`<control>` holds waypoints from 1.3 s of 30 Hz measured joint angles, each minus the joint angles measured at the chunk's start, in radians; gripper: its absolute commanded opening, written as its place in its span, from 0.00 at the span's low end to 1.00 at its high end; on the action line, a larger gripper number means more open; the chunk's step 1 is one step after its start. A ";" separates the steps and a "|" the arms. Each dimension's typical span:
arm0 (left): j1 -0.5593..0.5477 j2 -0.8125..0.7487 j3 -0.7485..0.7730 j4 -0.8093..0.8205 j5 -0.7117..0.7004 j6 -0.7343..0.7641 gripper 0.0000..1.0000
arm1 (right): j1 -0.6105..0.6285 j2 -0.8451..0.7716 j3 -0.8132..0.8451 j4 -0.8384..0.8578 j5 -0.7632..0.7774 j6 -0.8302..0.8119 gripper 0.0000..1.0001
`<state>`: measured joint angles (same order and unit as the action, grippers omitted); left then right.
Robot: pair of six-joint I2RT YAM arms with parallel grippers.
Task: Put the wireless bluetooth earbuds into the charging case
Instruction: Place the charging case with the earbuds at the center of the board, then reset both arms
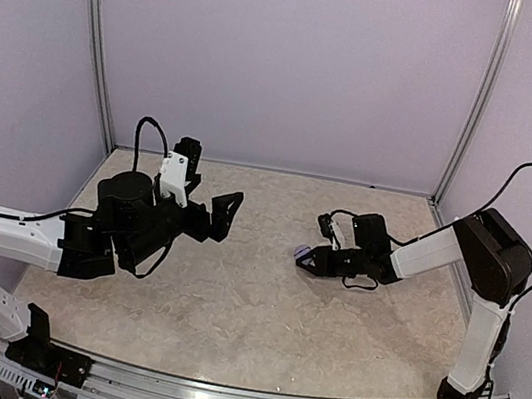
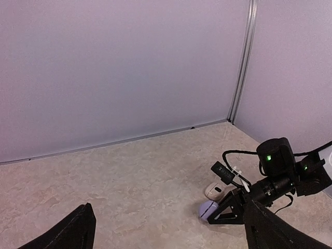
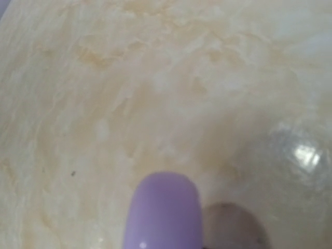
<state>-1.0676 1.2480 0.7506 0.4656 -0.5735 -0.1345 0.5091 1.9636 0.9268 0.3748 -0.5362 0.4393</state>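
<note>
A lilac-purple charging case [image 1: 301, 253] rests on the table right of centre, with my right gripper [image 1: 309, 257] low over it and opening. In the left wrist view that purple case [image 2: 207, 209] sits against the right gripper's black fingers [image 2: 228, 211]. The right wrist view shows only the case's rounded purple end [image 3: 163, 212] close up; its own fingers are out of frame. My left gripper [image 1: 210, 183] hangs wide open above the left half of the table, holding nothing. The earbuds are out of view.
A second, whitish case [image 2: 213, 190] lies just behind the purple one. Lilac walls with metal corner posts [image 1: 477, 101] close the marbled table [image 1: 249, 308] at the back and sides.
</note>
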 measured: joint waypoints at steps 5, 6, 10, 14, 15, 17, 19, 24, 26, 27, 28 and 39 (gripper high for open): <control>0.018 0.000 0.001 -0.008 0.003 -0.013 0.99 | -0.006 0.000 -0.002 -0.014 0.010 0.000 0.42; 0.021 0.000 0.003 -0.013 0.007 -0.016 0.99 | -0.006 -0.001 -0.005 -0.016 0.012 -0.001 0.44; 0.043 0.009 0.036 -0.079 0.025 -0.039 0.99 | -0.009 -0.034 -0.039 -0.021 0.020 -0.002 0.53; 0.087 0.037 0.097 -0.148 0.073 -0.079 0.99 | -0.011 -0.109 -0.088 -0.032 0.024 -0.004 0.61; 0.106 0.044 0.111 -0.167 0.098 -0.097 0.99 | -0.011 -0.132 -0.098 -0.036 0.025 -0.005 0.64; 0.147 0.054 0.127 -0.193 0.140 -0.129 0.99 | -0.014 -0.185 -0.116 -0.047 0.028 -0.008 0.72; 0.196 0.063 0.142 -0.223 0.189 -0.164 0.99 | -0.019 -0.243 -0.128 -0.061 0.031 -0.019 0.80; 0.341 0.098 0.178 -0.296 0.298 -0.246 0.99 | -0.044 -0.417 -0.141 -0.108 0.056 -0.072 0.99; 0.367 0.103 0.178 -0.317 0.309 -0.266 0.99 | -0.064 -0.485 -0.142 -0.126 0.065 -0.098 1.00; 0.373 0.103 0.176 -0.326 0.308 -0.275 0.99 | -0.075 -0.513 -0.143 -0.132 0.071 -0.109 1.00; 0.375 0.102 0.172 -0.328 0.309 -0.281 0.99 | -0.088 -0.545 -0.145 -0.138 0.076 -0.114 1.00; 0.384 0.024 -0.031 -0.315 0.224 -0.367 0.99 | -0.198 -0.827 -0.397 -0.072 0.136 -0.136 1.00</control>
<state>-0.6838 1.2720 0.7197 0.1509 -0.3492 -0.5011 0.3115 1.1370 0.5297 0.3023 -0.4000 0.3031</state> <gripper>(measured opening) 0.990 0.995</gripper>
